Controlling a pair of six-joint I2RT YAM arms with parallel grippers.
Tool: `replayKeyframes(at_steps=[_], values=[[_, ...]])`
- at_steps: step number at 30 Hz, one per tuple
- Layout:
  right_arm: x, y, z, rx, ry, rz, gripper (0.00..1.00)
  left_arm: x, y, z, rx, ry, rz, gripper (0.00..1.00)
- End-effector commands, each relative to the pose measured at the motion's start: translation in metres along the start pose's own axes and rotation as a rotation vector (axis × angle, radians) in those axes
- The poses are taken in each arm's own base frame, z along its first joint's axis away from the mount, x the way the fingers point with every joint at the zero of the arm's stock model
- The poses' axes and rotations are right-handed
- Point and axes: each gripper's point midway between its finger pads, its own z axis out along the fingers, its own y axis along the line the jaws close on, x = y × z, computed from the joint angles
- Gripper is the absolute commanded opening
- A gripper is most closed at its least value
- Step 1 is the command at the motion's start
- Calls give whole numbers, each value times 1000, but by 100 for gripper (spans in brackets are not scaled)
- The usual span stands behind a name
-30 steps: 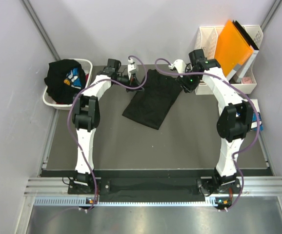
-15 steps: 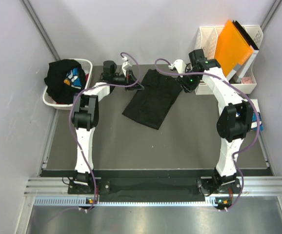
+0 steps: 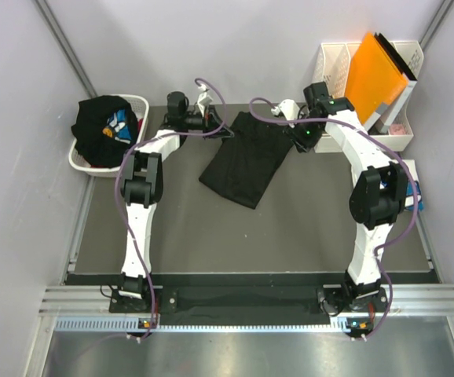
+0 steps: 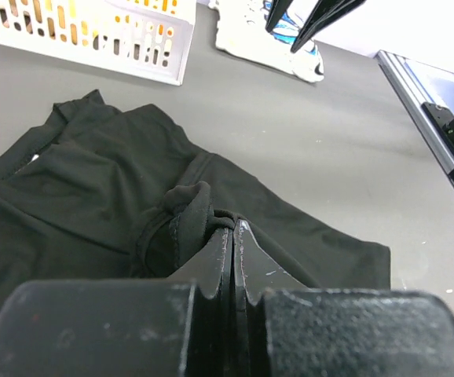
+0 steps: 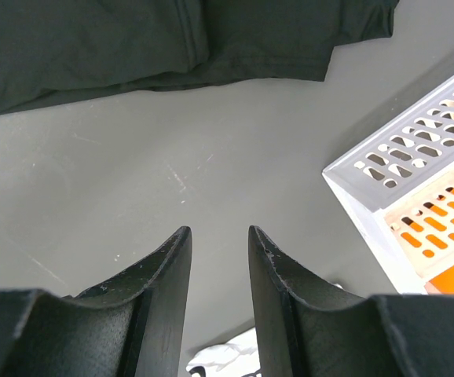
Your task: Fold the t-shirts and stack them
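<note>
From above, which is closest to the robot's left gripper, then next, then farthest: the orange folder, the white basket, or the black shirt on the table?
1. black t-shirt: mid-table, pinched in the left gripper.
2. white basket: at the left edge.
3. orange folder: in the far right corner.

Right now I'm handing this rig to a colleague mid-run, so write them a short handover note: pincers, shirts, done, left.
Left pincer: shut on a bunched fold of the black t-shirt.
Right pincer: open, empty, above bare table near the white file organizer.
Shirts: the black t-shirt lies partly folded mid-table; a printed black tee is heaped in the laundry basket; a white tee with blue print lies by the organizer.
Done: no stack visible yet.
Left: finish this fold, fold the basket tee, stack all.
</note>
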Motion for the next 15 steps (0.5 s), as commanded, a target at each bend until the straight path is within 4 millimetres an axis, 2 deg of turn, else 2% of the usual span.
replayKeyframes(at_steps=[1, 6, 11, 12, 13, 14, 15], values=[[-23, -3, -29, 59, -80, -38, 36, -16, 1, -6, 30, -1, 87, 0], [-24, -3, -29, 60, -83, -37, 36, -19, 11, -7, -9, 0, 141, 0], [-26, -6, -29, 66, -84, -33, 36, -15, 26, -7, -133, 37, 256, 0], [-26, -6, -30, 64, -85, -33, 36, -10, 37, -9, -162, 98, 486, 0], [-26, -5, -30, 65, -84, -34, 36, 18, 22, 1, -149, 196, 395, 0], [-26, -5, -30, 66, -83, -33, 36, 24, 26, 0, -185, 270, 452, 0], [-26, -6, -30, 67, -82, -33, 36, 29, 21, 4, -150, 278, 496, 0]])
